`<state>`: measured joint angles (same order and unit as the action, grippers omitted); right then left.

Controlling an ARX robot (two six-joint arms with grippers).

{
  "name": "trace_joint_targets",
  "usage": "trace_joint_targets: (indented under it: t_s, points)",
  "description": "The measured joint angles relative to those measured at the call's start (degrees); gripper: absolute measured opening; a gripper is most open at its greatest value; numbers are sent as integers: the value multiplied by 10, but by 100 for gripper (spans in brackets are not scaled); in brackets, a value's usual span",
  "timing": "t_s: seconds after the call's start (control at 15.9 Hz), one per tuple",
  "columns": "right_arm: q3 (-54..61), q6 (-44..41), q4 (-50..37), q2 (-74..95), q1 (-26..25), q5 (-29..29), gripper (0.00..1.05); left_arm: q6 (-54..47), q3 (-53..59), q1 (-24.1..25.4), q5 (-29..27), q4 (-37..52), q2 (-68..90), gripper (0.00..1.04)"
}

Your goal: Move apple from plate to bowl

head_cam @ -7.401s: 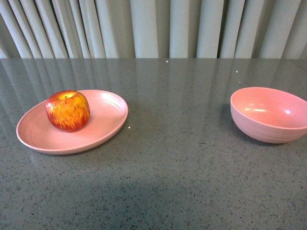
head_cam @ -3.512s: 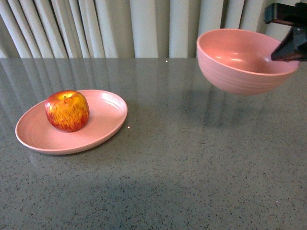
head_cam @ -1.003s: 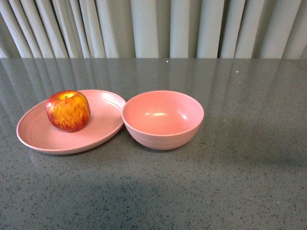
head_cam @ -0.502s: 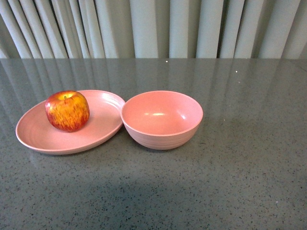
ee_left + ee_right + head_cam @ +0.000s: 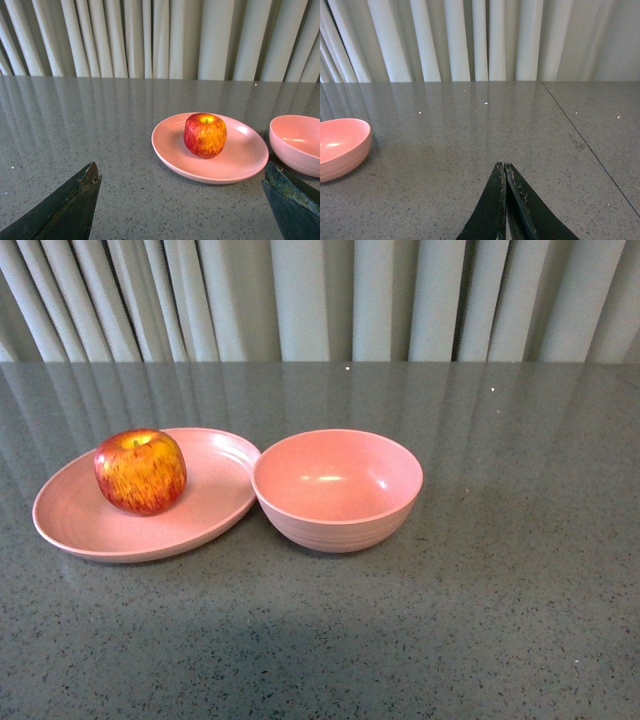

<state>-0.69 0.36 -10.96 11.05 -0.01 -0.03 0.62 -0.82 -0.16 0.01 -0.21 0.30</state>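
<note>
The red and yellow apple [image 5: 140, 471] stands on the left half of the shallow pink plate [image 5: 215, 495]. The deep pink bowl [image 5: 337, 488] stands empty right beside the plate, touching its right rim. Neither gripper shows in the front view. In the left wrist view the apple [image 5: 205, 135] sits on the plate [image 5: 240, 157], with the bowl [image 5: 296, 144] at the edge. My left gripper [image 5: 182, 172] is open and empty, short of the plate. My right gripper [image 5: 504, 164] is shut and empty over bare table, well away from the bowl [image 5: 342, 147].
The grey speckled table [image 5: 480, 620] runs back to pale pleated curtains [image 5: 320, 300]. A seam [image 5: 590, 150] crosses the tabletop in the right wrist view.
Since the oldest frames the bowl was lifted from the right side of the table and set down against the plate. Over the last second nothing on the table has moved.
</note>
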Motion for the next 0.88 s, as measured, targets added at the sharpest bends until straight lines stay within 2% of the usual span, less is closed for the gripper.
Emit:
trace_joint_targets:
  t_s: [0.06,0.19,0.75,0.82,0.88]
  points:
    - [0,0,10,-12,0,0,2,0,0,0,0,0,0,98]
    - [0,0,113,-102,0,0,2,0,0,0,-1,0,0,98]
    - [0,0,112,-109,0,0,2,0,0,0,0,0,0,98]
    - [0,0,112,-109,0,0,16,0,0,0,0,0,0,98]
    - [0,0,112,-109,0,0,25,0,0,0,0,0,0,98]
